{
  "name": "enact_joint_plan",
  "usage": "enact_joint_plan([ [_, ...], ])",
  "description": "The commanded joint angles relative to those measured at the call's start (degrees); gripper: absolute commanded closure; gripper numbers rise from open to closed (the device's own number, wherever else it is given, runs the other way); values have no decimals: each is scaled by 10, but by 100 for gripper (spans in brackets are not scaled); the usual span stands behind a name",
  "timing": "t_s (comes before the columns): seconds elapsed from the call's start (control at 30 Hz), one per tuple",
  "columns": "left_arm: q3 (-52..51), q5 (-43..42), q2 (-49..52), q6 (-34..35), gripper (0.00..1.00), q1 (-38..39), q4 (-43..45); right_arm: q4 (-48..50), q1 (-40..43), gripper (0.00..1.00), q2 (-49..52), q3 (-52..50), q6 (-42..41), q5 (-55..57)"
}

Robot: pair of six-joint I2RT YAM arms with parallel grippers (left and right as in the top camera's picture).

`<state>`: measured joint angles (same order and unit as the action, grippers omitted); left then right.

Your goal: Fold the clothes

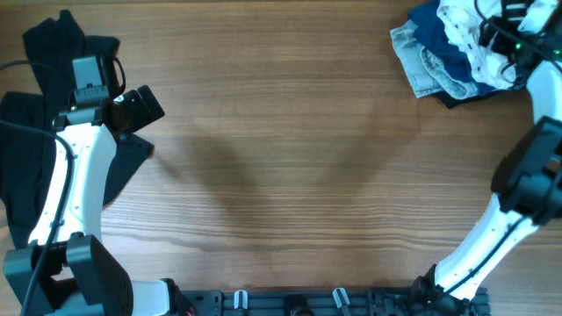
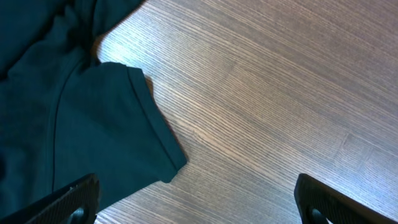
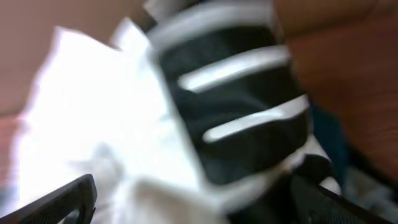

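Note:
A dark shirt (image 1: 22,149) lies crumpled at the table's left edge. Its sleeve shows in the left wrist view (image 2: 81,124). My left gripper (image 1: 140,105) hovers at the shirt's right edge; its jaws (image 2: 199,208) are wide open and empty over bare wood. A pile of clothes (image 1: 439,53) sits at the far right corner, with a white patterned garment (image 1: 464,31) on top. My right gripper (image 1: 502,35) is over that pile. In the blurred right wrist view its jaws (image 3: 199,205) are spread wide, with white cloth (image 3: 93,112) and a black-and-white striped garment (image 3: 242,118) between and beyond them.
Denim (image 1: 417,53) and a blue garment (image 1: 439,31) lie under the white one in the pile. The wooden table (image 1: 281,158) spans the middle. The arm bases stand along the front edge (image 1: 290,303).

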<state>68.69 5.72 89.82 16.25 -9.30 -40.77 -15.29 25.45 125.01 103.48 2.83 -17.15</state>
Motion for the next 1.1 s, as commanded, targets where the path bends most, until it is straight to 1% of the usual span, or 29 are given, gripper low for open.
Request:
enact_joint_plan([
  [0.0,2,-3,3,7,0,-2,0,-10,-9,0,-172,7,1,-25],
  [0.03,2,-3,3,7,0,-2,0,-30,-13,0,-221,7,-1,-34],
  [0.1,2,-3,3,7,0,-2,0,-70,-21,0,-294,7,-2,-101],
  [0.13,2,-3,3,7,0,-2,0,-88,-25,0,-319,7,-10,-131],
  [0.17,2,-3,3,7,0,-2,0,-106,-28,0,-351,7,-35,-162],
  [0.2,2,-3,3,7,0,-2,0,-115,-31,0,-376,7,-48,-170],
  [0.33,2,-3,3,7,0,-2,0,-118,-31,0,-431,7,-47,-170],
  [0.43,2,-3,3,7,0,-2,0,-118,-31,0,-432,7,-47,-170],
  [0.53,2,-3,3,7,0,-2,0,-135,-31,0,-428,7,-11,-141],
  [0.7,2,-3,3,7,0,-2,0,-215,-33,0,-414,7,-13,-139],
  [0.73,2,-3,3,7,0,-2,0,-254,-44,0,-420,7,-13,-136],
  [0.8,2,-3,3,7,0,-2,0,-286,-76,0,-435,6,-7,-92],
  [0.87,2,-3,3,7,0,-2,0,-286,-132,0,-463,-15,2,-21],
  [0.97,2,-3,3,7,0,-2,0,-277,-211,0,-509,-79,2,1],
  [1.03,2,-3,3,7,0,-2,0,-219,-249,0,-549,-148,2,37],
  [1.07,2,-3,3,7,0,-2,0,-144,-268,0,-584,-220,2,45],
])
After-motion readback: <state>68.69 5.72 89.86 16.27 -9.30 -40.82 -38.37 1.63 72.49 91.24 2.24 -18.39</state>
